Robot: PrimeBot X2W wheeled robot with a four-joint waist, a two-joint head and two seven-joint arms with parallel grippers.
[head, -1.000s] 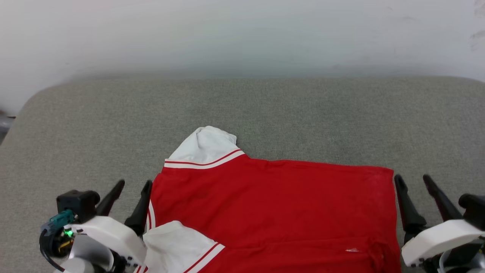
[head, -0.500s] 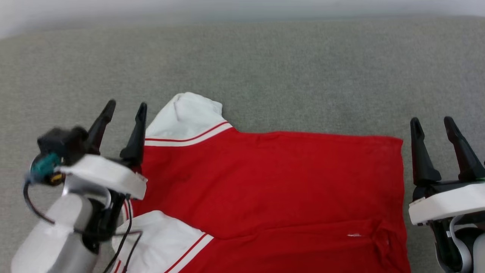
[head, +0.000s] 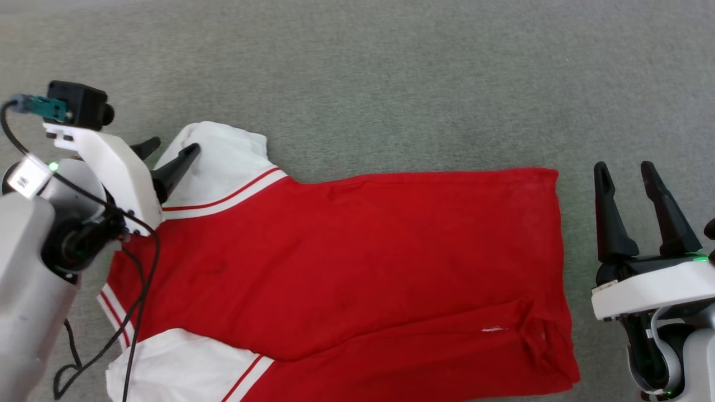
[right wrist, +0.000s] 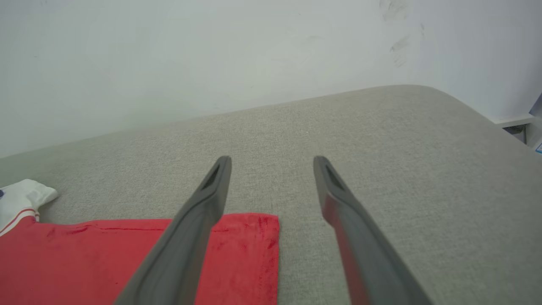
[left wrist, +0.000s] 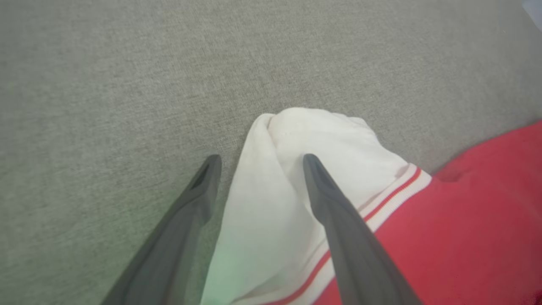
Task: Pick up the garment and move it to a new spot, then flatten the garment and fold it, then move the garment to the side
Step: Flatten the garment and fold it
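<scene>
Reaching forward in the last second, the left gripper [head: 174, 149] now straddles the far white sleeve [head: 223, 153] of the bright red soft-fabric T-shirt [head: 346, 251], jaws apart and clamping nothing. The shirt lies spread on the grey fabric-covered table [head: 391, 84]. The right gripper [head: 624, 167] hangs beside the shirt's hem, jaws spread. Gripping the bunched sleeve seems next. A small white mark [head: 494, 329] near the hem is unreadable.

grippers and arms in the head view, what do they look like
Left gripper: two long, dark, tapering fingers on a white housing, with a black camera block carrying a teal plug, a green light and loose black cables down a pale grey forearm. Right gripper: the same dark fingers and white housing, a green light, and a pale looped cable beneath.
</scene>
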